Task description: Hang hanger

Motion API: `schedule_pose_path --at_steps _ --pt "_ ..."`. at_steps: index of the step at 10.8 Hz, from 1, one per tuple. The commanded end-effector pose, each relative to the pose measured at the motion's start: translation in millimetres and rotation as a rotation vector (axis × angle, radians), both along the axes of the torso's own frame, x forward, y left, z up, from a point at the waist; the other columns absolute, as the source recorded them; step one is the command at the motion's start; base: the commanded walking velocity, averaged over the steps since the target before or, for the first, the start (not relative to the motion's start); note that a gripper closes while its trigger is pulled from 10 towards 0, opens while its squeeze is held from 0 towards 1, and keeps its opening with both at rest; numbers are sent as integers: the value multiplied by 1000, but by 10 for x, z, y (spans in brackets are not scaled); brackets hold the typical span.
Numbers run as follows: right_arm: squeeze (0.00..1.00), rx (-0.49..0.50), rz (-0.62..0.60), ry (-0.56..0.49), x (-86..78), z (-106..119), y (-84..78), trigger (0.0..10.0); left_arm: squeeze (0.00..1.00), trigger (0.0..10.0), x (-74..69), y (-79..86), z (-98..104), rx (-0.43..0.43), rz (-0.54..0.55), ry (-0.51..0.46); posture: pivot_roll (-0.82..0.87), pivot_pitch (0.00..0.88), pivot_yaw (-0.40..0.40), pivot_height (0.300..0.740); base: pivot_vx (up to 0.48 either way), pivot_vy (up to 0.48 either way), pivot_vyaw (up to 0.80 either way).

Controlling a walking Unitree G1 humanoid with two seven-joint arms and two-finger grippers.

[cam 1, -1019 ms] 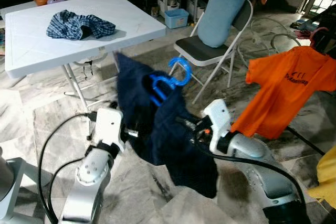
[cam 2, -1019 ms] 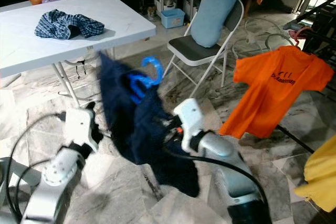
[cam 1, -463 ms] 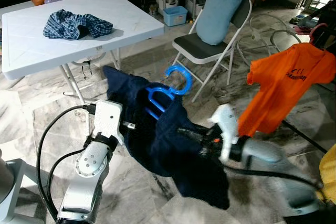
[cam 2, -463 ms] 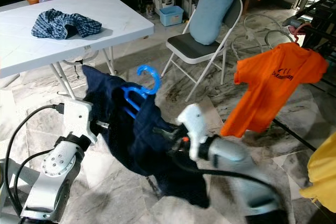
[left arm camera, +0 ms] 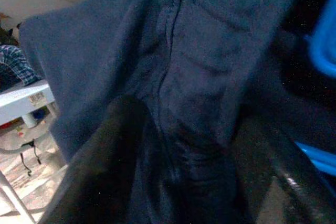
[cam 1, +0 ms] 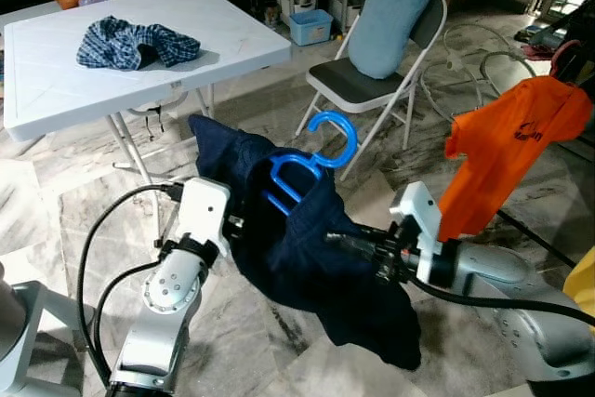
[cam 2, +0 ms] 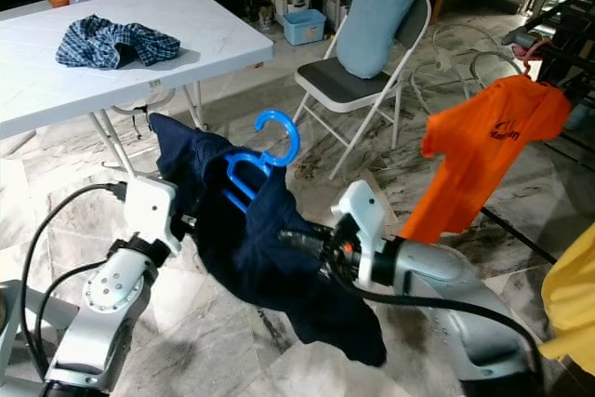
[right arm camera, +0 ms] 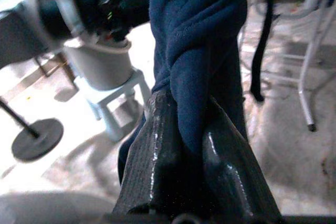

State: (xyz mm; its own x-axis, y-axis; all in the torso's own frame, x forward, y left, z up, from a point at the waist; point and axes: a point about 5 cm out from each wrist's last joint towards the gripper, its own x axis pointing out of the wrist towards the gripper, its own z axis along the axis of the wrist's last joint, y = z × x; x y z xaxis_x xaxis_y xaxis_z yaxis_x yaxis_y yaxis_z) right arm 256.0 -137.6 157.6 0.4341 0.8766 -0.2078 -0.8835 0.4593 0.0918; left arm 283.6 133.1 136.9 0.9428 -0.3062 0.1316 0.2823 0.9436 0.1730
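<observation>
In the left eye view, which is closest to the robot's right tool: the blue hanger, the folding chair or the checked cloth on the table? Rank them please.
From the right tool, which grips the navy garment:
1. Blue hanger, just up and to its left.
2. Folding chair, farther ahead.
3. Checked cloth, far ahead-left on the white table.

blue hanger point(cam 1: 305, 168), tilted, inside navy garment point(cam 1: 316, 258)

A shirt point(cam 1: 307, 258) with a hanger point(cam 1: 302, 160) in it hangs between the two arms. A table point(cam 1: 56, 90) stands behind on the left, a chair point(cam 1: 372, 81) behind on the right.
</observation>
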Motion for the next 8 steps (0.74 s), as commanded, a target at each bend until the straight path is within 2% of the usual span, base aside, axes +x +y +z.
schedule_pose_path --at_steps 1,3,5,6,7,8 --pt "0 14 77 -25 -67 71 57 10000 0 0 15 60 -12 18 31 0 -40 89 27 740 0 0 0" --pt "0 -51 111 -11 -96 20 -3 10000 0 0 30 86 -26 52 45 -12 -41 90 27 740 0 0 0" --pt "0 -100 97 -27 -50 10 -74 10000 0 0 57 88 -46 58 50 -3 -46 98 25 740 0 0 0" --pt "0 -184 43 -74 31 -46 -123 10000 0 0 55 85 -46 58 48 -3 -46 98 25 740 0 0 0" --pt "0 -251 -60 -164 186 -51 -154 10000 0 0 55 86 -47 58 50 -3 -46 98 25 740 0 0 0" --pt "0 -292 -157 -259 335 14 -170 10000 0 0 46 94 -64 62 51 1 -45 97 25 740 0 0 0"
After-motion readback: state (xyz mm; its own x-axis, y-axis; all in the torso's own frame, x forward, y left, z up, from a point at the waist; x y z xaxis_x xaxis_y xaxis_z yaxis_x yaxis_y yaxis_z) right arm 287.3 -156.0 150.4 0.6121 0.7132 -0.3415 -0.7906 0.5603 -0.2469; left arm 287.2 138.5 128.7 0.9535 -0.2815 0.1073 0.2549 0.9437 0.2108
